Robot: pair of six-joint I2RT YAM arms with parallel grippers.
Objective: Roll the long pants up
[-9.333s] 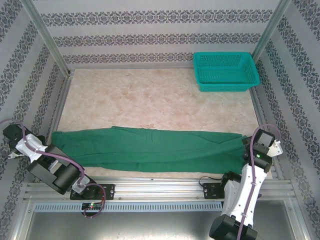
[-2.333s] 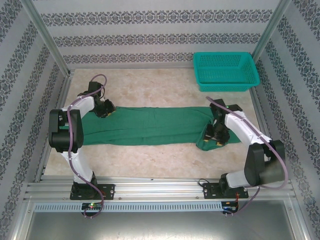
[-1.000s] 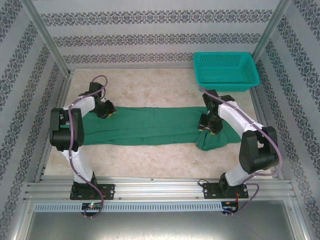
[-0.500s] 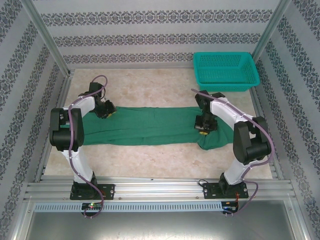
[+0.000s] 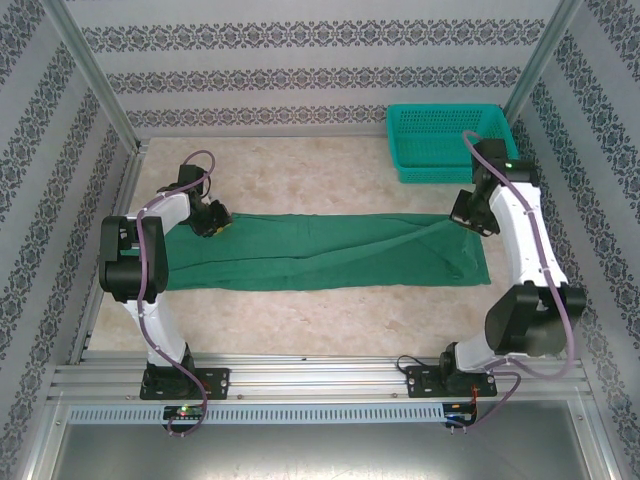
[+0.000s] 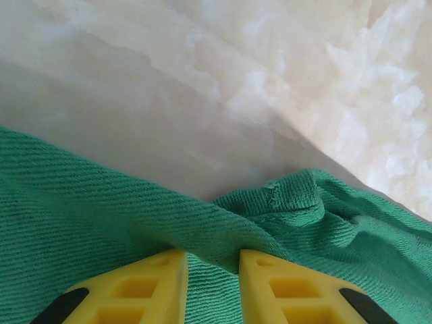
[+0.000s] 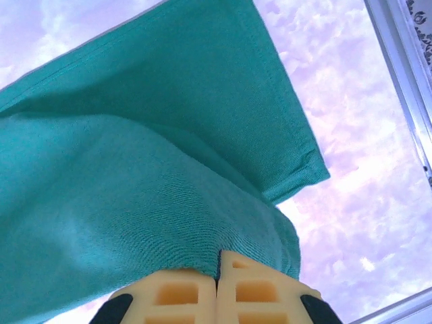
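— Right claw (image 7: 217,275) first: we see its yellow fingers pressed together with just the edge of the long pants (image 5: 320,255) nipped between them, at the far right corner, which is lifted off the worktop (image 5: 300,175).
— And our left claw (image 6: 212,287)?
— Part open over a bunched fold at the far edge, toward the left, low against the worktop, with cloth filling the gap between its fingers (image 6: 158,290). Between the two claws, the long pants lie stretched out left to right across the middle of the worktop.
— So what do we fear from here?
— Mostly the right grip. It is a thin bite, so we judge a quick pull could slip the cloth out. We also seem to hold one layer only, since the other leg's hem sits lower, apart from the claw. A roll begun here might split the legs and go crooked.
— And the left side?
— If we haul right before the left claw grips, the length could drag and bunch. Our right arm also reaches close by the basket (image 5: 450,145) and could nudge it.
— Our count?
— Two claws, only the right one gripping; one pair of pants; one teal basket in the far right corner
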